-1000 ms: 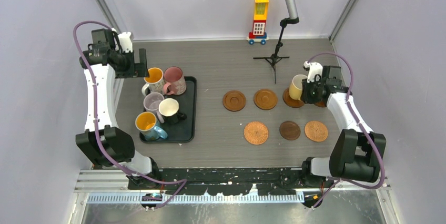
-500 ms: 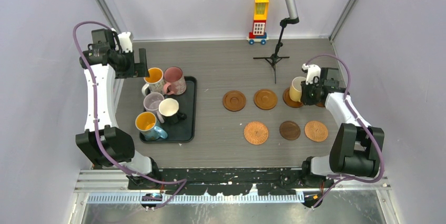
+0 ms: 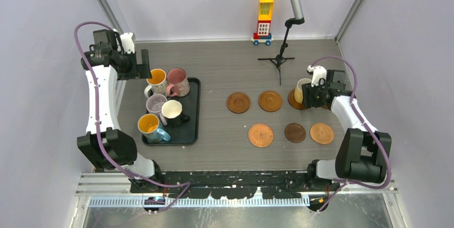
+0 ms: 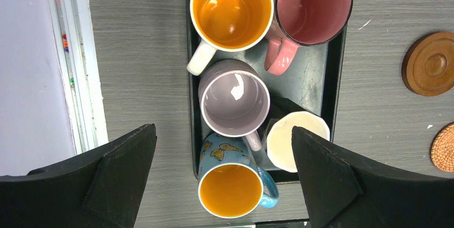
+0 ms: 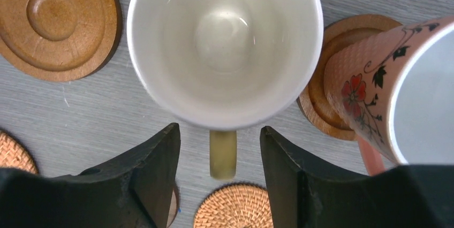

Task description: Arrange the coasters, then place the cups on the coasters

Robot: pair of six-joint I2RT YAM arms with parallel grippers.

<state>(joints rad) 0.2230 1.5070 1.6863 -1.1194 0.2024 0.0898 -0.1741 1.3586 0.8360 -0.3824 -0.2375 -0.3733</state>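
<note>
The left pincer (image 4: pixel 222 129) gapes wide; the right pincer's (image 5: pixel 220 131) jaws stand partly parted.

On my left the tray (image 3: pixel 190 118) lies on the table (image 3: pixel 225 67) with five cups (image 3: pixel 156 103) standing in it: two side by side at the far end, two in the middle, one at the near end. To its right, well apart, the coasters lie in two rows, a far row (image 3: pixel 270 100) of four and a near row (image 3: pixel 295 132) of three. The third coaster (image 3: pixel 292 101) of the far row bears one cup (image 5: pixel 225 40), and the fourth coaster (image 5: pixel 321 105), just right of it, bears another cup (image 5: pixel 396 89). Behind the rows is a stand (image 3: pixel 278 59), with a toy tower (image 3: pixel 264 20) behind that at the far edge.
</note>
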